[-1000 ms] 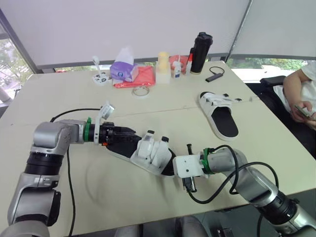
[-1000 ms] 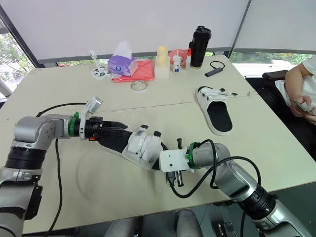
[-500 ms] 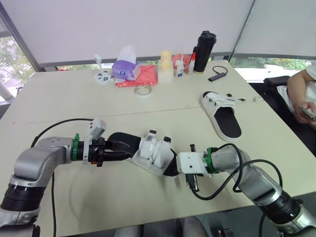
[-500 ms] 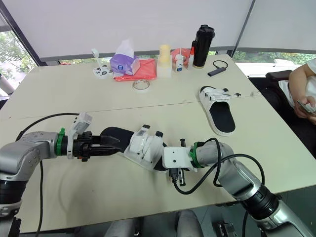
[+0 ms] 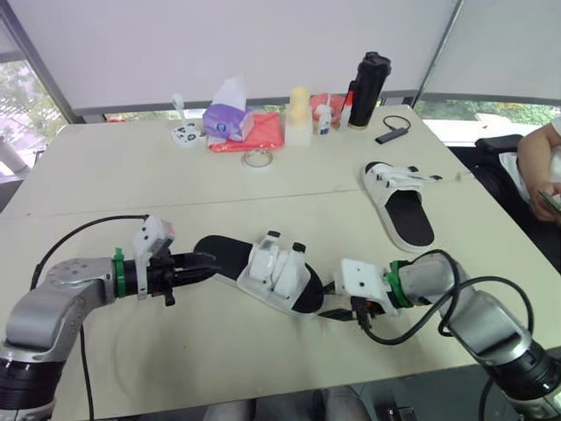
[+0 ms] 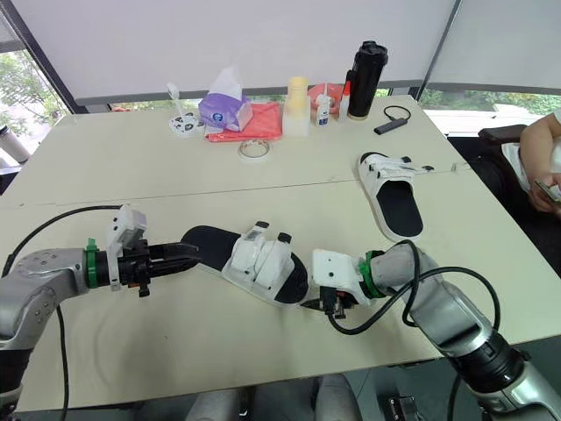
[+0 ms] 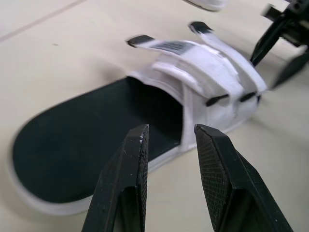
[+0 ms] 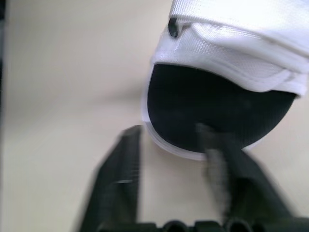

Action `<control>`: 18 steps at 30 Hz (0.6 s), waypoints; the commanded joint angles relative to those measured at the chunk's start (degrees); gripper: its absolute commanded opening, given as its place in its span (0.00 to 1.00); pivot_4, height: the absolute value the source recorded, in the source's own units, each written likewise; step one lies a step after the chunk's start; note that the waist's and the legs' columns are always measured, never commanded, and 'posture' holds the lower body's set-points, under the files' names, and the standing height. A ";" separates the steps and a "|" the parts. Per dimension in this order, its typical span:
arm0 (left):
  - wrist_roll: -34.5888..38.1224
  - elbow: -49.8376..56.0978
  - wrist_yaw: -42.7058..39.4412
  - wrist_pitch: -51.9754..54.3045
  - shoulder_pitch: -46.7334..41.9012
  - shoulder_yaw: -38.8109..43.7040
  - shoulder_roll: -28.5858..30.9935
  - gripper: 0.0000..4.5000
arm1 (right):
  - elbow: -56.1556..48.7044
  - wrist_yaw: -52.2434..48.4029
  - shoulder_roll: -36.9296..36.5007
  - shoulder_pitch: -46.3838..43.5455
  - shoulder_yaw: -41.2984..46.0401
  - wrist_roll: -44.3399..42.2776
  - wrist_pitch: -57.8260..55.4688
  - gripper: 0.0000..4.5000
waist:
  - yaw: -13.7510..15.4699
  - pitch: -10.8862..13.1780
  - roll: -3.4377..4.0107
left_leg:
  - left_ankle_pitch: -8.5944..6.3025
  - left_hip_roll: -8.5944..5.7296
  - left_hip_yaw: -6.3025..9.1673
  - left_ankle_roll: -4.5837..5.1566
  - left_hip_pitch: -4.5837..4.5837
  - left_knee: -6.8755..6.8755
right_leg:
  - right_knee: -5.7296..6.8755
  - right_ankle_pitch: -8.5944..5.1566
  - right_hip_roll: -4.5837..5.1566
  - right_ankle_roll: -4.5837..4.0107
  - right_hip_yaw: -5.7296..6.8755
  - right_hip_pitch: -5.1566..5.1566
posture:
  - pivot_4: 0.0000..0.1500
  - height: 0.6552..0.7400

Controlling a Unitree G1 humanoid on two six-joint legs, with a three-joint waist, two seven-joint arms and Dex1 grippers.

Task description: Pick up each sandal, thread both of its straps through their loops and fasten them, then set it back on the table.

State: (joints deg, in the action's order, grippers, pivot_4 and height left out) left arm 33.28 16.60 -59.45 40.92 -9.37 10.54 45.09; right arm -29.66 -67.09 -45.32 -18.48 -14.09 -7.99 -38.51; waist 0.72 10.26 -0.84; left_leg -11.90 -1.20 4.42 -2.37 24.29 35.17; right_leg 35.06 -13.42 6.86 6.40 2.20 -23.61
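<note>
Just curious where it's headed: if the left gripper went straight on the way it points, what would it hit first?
Most likely the near sandal: the left gripper points at its black heel end, with the white straps further on. The exact gap is unclear.

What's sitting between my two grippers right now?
The near sandal: left gripper at its heel end, right gripper at its toe end. Left eye view shows it.

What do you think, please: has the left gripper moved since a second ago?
Yes: the left gripper has drawn back leftward off the heel of the near sandal.
</note>
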 commanded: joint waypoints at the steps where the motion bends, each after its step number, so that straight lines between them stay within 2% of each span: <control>1: 1.55 1.31 0.34 -1.09 0.14 2.42 0.65 0.34 | -4.12 0.67 0.15 -1.48 8.02 -8.65 -7.65 0.86 | 0.00 0.04 -0.01 | 0.00 0.00 -0.01 0.00 0.00 0.00 | 0.00 0.00 0.00 0.00 0.00 0.00 | 1.00 1.00; 3: 1.74 1.20 0.43 -1.29 0.12 2.66 0.73 0.34 | -4.62 1.85 0.58 -2.34 10.82 -12.73 -12.12 0.98 | 0.00 0.06 -0.02 | 0.00 0.01 0.00 0.00 0.01 0.00 | 0.00 0.01 0.00 -0.02 0.00 -0.01 | 1.00 1.00; 7: 1.20 0.05 1.46 -2.25 -0.58 2.57 0.45 0.34 | -3.71 5.44 5.01 -5.29 19.01 -26.05 -29.93 0.98 | -0.07 0.07 0.01 | 0.00 0.02 -0.01 0.00 0.02 -0.01 | 0.01 0.02 -0.02 -0.03 0.00 -0.04 | 1.00 1.00; 11: 1.65 1.12 2.00 -2.52 -1.12 0.93 -0.40 0.34 | -4.01 9.42 6.01 -4.50 19.85 -28.63 -31.39 0.98 | 0.08 0.09 0.02 | 0.00 0.01 -0.01 0.01 0.08 -0.01 | 0.01 0.03 -0.03 -0.05 0.00 -0.06 | 1.00 1.00; 16: 2.36 1.77 3.64 -1.81 -1.81 -0.12 -1.88 0.34 | -4.36 18.50 1.09 -1.00 5.14 -6.97 -5.89 0.98 | -0.01 0.09 0.02 | 0.00 -0.01 -0.08 0.00 0.10 0.03 | 0.00 0.02 -0.02 -0.03 0.00 -0.08 | 1.00 1.00; 18: 2.55 1.81 3.91 -1.61 -1.95 -0.29 -2.03 0.34 | -3.57 21.06 0.37 -0.16 2.10 -0.94 2.65 0.98 | -0.08 0.11 0.02 | 0.00 0.00 -0.09 0.01 0.12 0.02 | 0.00 0.02 -0.02 -0.03 0.00 -0.13 | 1.00 1.00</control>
State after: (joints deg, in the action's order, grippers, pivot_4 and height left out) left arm 34.88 16.65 -55.86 39.52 -10.20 9.86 42.94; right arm -32.25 -48.20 -44.29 -18.36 -10.38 -14.23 -43.93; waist 0.64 10.37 -0.82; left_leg -11.89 -1.20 4.32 -2.36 24.41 35.17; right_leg 35.07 -13.39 6.84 6.37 2.19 -23.75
